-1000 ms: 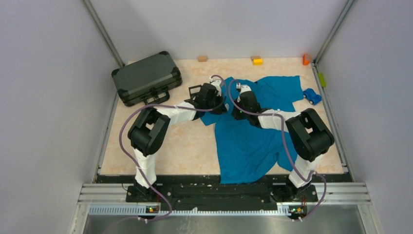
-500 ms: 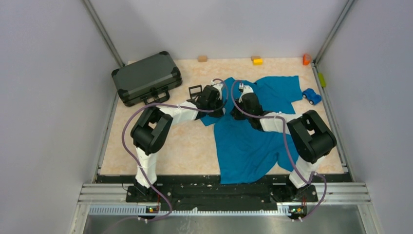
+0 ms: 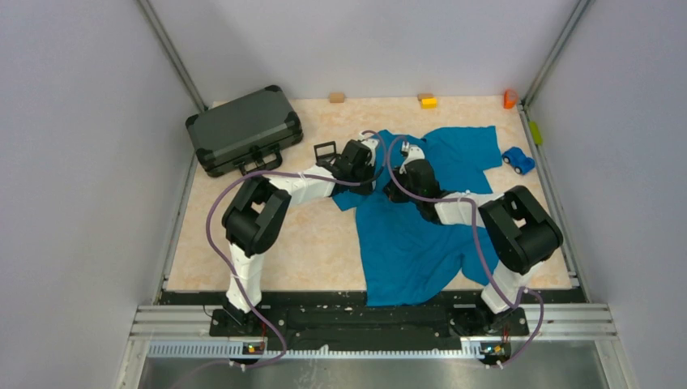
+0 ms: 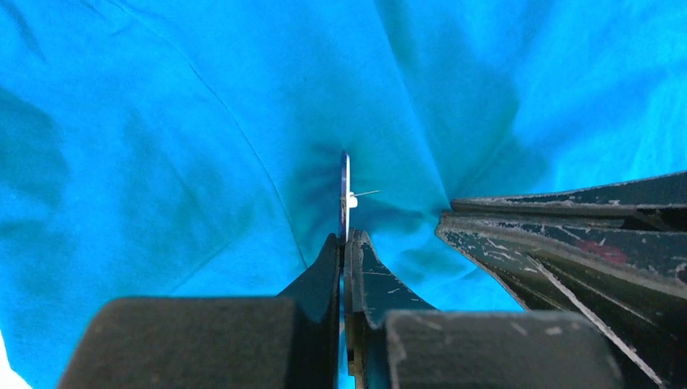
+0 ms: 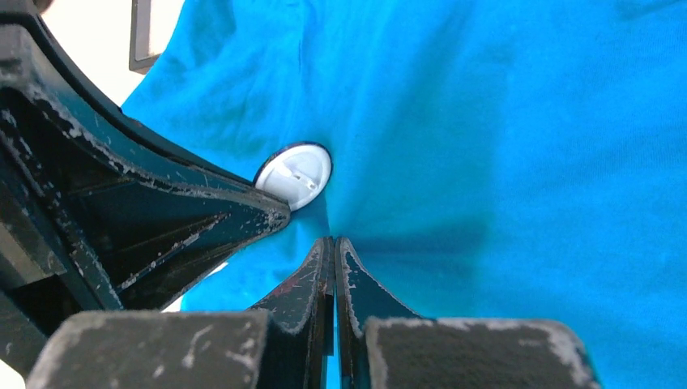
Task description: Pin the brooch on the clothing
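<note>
Here, the left gripper (image 4: 346, 240) clamps the brooch (image 4: 345, 182) edge-on just past its tips, pin aimed at the shirt (image 4: 162, 121); alongside, the right gripper (image 5: 334, 241), closed, pinches a fold (apparently to hold the cloth taut for piercing).

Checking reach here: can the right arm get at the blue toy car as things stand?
Likely not yet: the way to the toy car is free, but the right gripper is shut on the shirt and must let go first.
</note>
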`<state>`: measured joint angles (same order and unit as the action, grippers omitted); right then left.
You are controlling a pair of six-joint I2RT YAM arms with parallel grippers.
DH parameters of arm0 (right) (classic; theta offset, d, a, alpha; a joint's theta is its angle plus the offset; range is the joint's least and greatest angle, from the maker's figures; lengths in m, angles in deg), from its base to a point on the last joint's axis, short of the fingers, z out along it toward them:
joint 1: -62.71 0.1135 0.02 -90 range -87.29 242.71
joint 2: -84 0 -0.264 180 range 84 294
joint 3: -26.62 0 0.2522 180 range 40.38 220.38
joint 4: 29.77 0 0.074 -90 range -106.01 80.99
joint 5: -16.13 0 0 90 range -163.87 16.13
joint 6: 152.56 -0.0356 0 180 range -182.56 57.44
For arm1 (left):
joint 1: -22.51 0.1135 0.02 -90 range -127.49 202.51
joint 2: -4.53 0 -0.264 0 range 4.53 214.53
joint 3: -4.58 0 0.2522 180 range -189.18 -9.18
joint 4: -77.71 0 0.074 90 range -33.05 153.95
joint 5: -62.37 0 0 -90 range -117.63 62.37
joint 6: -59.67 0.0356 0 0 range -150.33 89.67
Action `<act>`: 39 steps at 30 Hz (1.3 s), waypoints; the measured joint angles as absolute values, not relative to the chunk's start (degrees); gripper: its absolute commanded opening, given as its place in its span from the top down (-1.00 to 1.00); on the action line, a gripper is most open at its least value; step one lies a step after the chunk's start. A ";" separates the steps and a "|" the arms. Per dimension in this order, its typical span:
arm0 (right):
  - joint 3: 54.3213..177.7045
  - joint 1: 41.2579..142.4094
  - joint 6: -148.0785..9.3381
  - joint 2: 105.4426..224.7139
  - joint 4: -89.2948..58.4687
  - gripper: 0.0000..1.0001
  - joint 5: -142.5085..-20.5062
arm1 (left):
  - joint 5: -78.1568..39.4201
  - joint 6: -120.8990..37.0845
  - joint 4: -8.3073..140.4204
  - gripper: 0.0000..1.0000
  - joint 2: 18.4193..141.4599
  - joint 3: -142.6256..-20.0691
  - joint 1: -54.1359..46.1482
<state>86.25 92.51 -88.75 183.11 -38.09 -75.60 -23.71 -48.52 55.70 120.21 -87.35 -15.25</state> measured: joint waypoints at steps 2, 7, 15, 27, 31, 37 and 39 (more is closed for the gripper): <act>85.44 92.51 -88.86 182.69 -38.93 1.00 -75.69 | -23.71 -48.22 55.51 1.00 120.43 -87.74 -15.34; 84.93 92.51 -89.21 182.41 -40.26 1.00 -76.11 | -23.66 -47.67 54.37 1.00 121.13 -89.03 -15.73; 84.65 92.51 -89.21 182.41 -41.22 1.00 -77.53 | -23.64 -46.64 53.19 1.00 121.94 -90.56 -16.13; 84.65 92.51 -89.21 183.22 -41.40 1.00 -79.36 | -22.66 -46.69 53.65 1.00 122.16 -90.69 -16.24; 84.65 92.51 -89.21 184.44 -41.35 1.00 -79.60 | -22.05 -47.10 54.96 1.00 122.16 -90.02 -16.24; 84.65 92.51 -89.19 184.94 -41.35 1.00 -79.58 | -20.54 -48.22 57.71 1.00 122.16 -88.73 -16.24; 84.67 92.51 -89.19 184.94 -41.35 1.00 -79.60 | -19.82 -48.48 58.83 1.00 122.16 -88.20 -16.21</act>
<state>84.67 92.51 -89.19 184.94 -41.35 -79.60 -19.82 -48.48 58.83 122.16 -88.20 -16.21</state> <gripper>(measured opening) 0.009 0.015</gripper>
